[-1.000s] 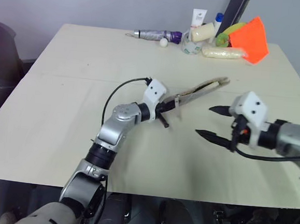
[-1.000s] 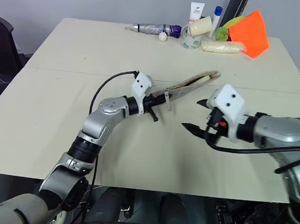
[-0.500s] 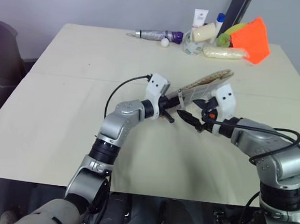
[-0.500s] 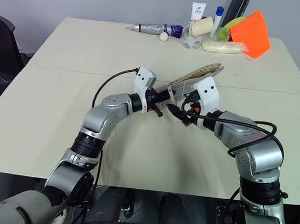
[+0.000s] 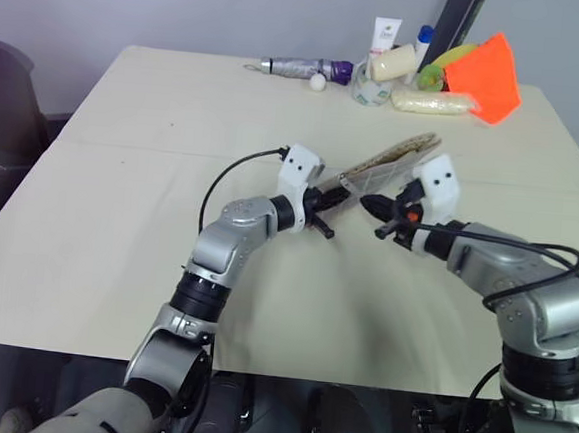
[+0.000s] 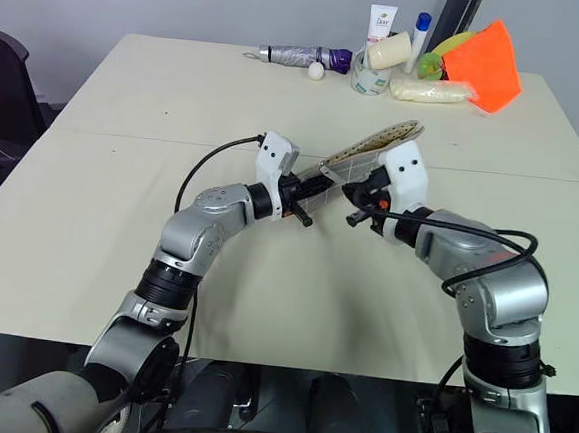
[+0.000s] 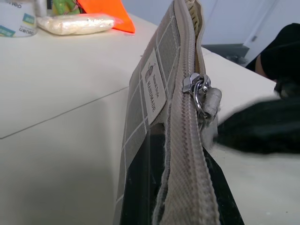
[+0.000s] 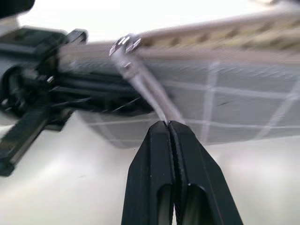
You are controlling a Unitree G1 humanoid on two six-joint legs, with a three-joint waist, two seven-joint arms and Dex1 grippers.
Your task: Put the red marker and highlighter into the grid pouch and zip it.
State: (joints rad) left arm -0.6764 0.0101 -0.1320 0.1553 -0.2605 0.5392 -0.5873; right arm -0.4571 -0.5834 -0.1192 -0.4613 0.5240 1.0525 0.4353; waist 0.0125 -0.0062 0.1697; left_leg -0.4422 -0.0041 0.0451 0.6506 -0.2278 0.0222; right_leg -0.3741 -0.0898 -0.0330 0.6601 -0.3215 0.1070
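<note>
Currently both arms meet over the middle of the counter (image 5: 123, 163). Left arm reaches forward with the elbow bent, forearm angled inward toward the robot's right, wrist roughly level. Left claw (image 5: 322, 211) is clamped on the near end of the grid pouch (image 5: 395, 153), holding it on edge above the counter, tilted, far end higher and pointing away toward the right. In the left wrist view the pouch (image 7: 154, 93) runs straight out from the black fingers (image 7: 140, 197), zipper edge facing the camera, white label on the side panel, metal slider (image 7: 194, 86) partway along with its pull cord (image 7: 212, 101) hanging off it.

Right arm comes in from the right with the elbow out low, forearm angled inward and forward, tip slightly down. Right claw (image 6: 356, 204) sits just beside the pouch's near section, close to the left claw, fingers pressed together. Right wrist view: fingertips (image 8: 164, 129) are pinched on the pull cord (image 8: 140, 84), which runs from the tips up to the slider at the pouch's top edge.

Marker and highlighter: cannot see either.

Far edge of the counter: purple-and-silver tube (image 5: 301, 68), white ball (image 5: 318, 81), white tube (image 5: 385, 33), pale packet (image 5: 431, 102), orange cloth (image 5: 486, 77). All well apart from the arms.
</note>
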